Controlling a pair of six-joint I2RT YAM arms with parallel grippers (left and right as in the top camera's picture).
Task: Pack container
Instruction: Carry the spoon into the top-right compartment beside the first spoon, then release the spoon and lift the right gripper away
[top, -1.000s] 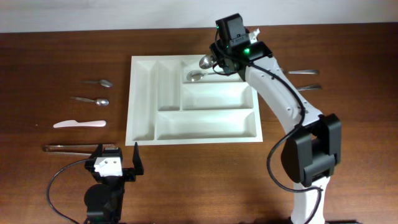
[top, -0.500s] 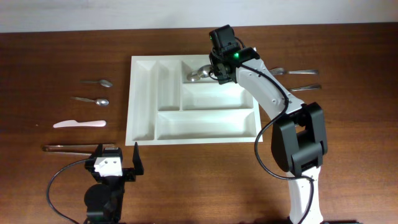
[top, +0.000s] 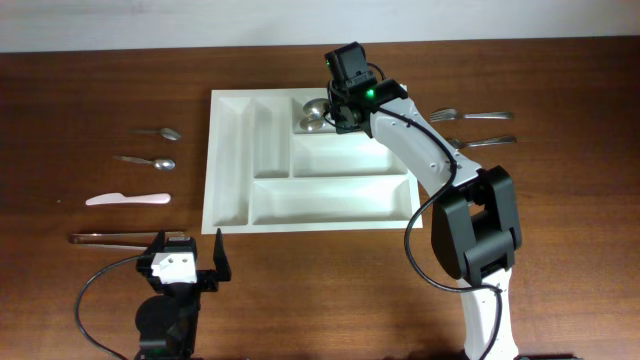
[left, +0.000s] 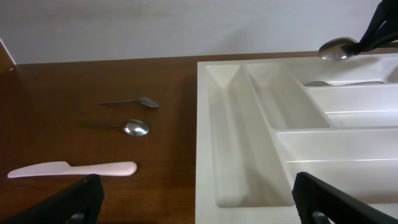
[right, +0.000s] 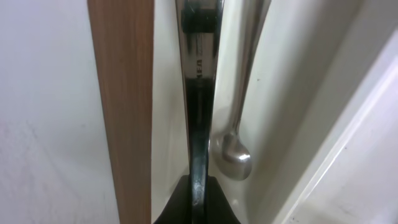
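Far left on the table (top: 560, 250) you have, far to near: a small spoon (top: 161, 132), a second small spoon (top: 150, 160), a pale knife (top: 127, 199) and tongs (top: 118, 238), all well apart from the tray. The left gripper (top: 188, 252) sits at the near edge just beside the tongs, jaws spread wide, nothing in them. The tray (top: 232, 160) lies mid-table, with two long narrow compartments on its left side and three wide ones stacked on its right. A lying spoon (top: 308, 124) rests in the far wide compartment, bowl toward its left end. The right gripper (top: 336, 108) is clamped on the handle of the held spoon (top: 318, 107). The left wrist view shows that spoon's bowl raised above the tray rim, over the lying spoon and in the same compartment. So the lying spoon is what stands in the way below. The right arm reaches in across the tray's far right corner. Right of the tray lie a fork (top: 475, 115) and one more metal piece (top: 482, 141) whose type you cannot tell. Against a second ago, the right gripper and held spoon have shifted left along the far compartment. The fork, then partly covered by the arm, now shows whole. The left arm, the lying spoon and the left-side cutlery are unchanged.
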